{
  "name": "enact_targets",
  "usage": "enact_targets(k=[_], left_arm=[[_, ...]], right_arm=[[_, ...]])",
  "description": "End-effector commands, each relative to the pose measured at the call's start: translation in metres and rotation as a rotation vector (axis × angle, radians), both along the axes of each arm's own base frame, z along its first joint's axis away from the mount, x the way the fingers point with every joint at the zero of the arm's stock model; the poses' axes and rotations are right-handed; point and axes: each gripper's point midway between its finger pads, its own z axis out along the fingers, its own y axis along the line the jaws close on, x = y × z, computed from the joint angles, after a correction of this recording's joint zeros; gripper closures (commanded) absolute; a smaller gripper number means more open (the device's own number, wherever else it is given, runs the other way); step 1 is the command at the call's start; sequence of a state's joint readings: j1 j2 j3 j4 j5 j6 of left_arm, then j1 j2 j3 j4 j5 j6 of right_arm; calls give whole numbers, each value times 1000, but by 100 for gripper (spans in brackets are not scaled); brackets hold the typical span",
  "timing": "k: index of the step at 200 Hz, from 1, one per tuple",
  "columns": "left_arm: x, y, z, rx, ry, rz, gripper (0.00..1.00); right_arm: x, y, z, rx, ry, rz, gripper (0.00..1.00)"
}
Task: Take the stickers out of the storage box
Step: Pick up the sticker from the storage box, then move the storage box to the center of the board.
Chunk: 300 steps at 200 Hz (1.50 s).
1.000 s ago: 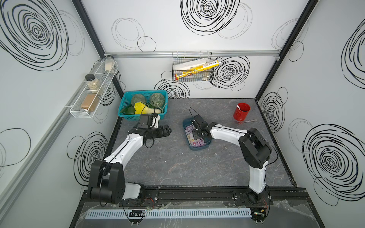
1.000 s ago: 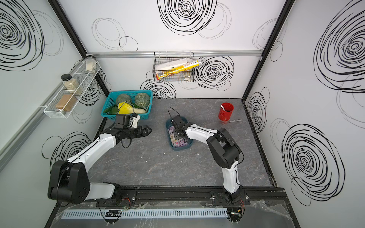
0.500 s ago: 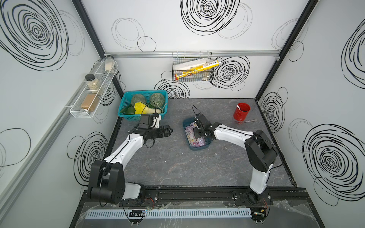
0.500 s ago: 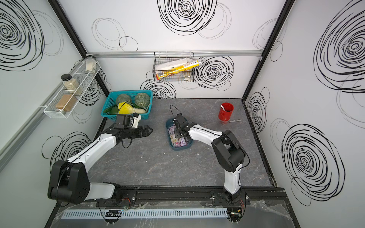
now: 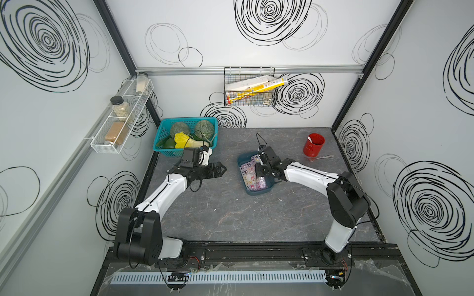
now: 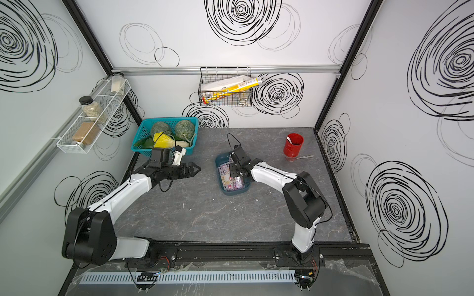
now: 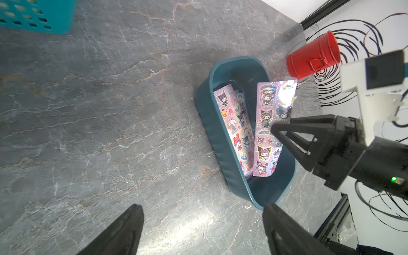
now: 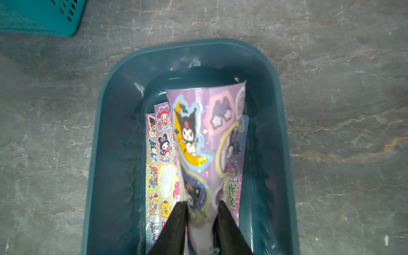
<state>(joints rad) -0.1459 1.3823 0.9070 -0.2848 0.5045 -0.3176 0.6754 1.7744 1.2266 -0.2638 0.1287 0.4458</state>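
I have the right gripper [image 8: 202,212] down inside the storage box [image 8: 106,132], which sits mid-desk [image 5: 230,217]. Its jaws are narrowed onto the long edges of the top sticker sheet [image 8: 192,136], bowing it into a trough so that it stiffens and tilts up off the pile. The other stickers [image 8: 159,159] lie flat on the box floor. My left gripper [image 7: 201,212] hovers wide open and empty just beside the box, not touching it, I'd say placed to steady the box or take the sheet.
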Motion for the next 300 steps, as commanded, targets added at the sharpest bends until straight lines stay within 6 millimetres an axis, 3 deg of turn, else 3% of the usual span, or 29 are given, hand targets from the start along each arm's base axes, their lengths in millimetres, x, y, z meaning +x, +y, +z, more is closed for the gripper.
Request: enact_targets(k=[1, 58, 105, 122, 199, 300], left_arm=[[-1, -16, 15, -37, -69, -67, 12], [-8, -58, 52, -173, -169, -197, 15], [-13, -101, 62, -228, -174, -314, 19], [-10, -106, 62, -253, -163, -323, 24], [-5, -133, 80, -335, -195, -405, 29], [-2, -152, 95, -410, -209, -454, 37]], right_arm=[[1, 2, 27, 70, -28, 15, 72], [-3, 8, 68, 166, -46, 84, 71], [-10, 12, 92, 260, -41, 147, 71], [-12, 11, 100, 288, -47, 156, 72], [-25, 13, 130, 455, -36, 245, 72], [-33, 19, 142, 567, -24, 314, 71]])
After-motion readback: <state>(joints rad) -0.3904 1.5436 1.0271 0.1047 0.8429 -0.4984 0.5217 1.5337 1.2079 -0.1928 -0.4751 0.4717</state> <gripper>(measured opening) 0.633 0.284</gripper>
